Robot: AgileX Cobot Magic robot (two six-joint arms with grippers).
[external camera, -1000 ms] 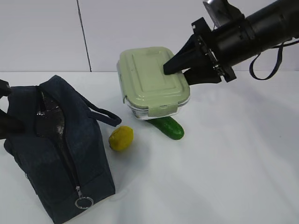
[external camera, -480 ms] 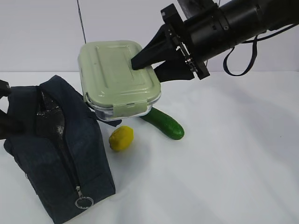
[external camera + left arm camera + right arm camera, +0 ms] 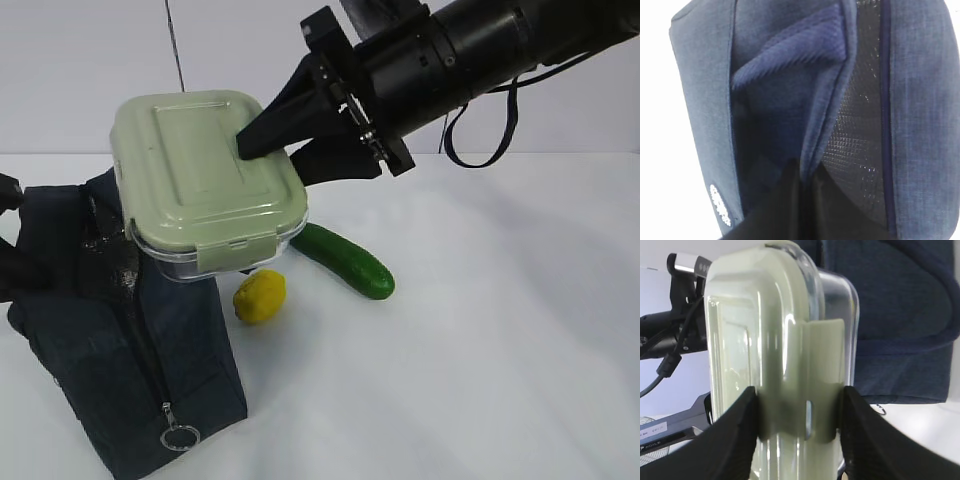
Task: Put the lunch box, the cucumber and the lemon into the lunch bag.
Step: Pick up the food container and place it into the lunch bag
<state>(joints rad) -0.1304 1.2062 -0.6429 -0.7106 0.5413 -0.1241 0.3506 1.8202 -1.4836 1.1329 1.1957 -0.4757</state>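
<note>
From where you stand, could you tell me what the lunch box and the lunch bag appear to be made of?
The lunch box, clamped in the right hand, looks like a clear glass or hard plastic base, see-through and glossy, under a matte pale green lid, probably plastic, with moulded clip tabs. The lunch bag looks like dark navy woven fabric with a visible weave; its lining is a shiny gridded foil-like sheet.

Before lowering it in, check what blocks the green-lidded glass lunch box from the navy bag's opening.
Nothing visible: the green-lidded glass lunch box, clamped by the right gripper, hangs over the navy fabric lunch bag, whose opening gapes.
</note>
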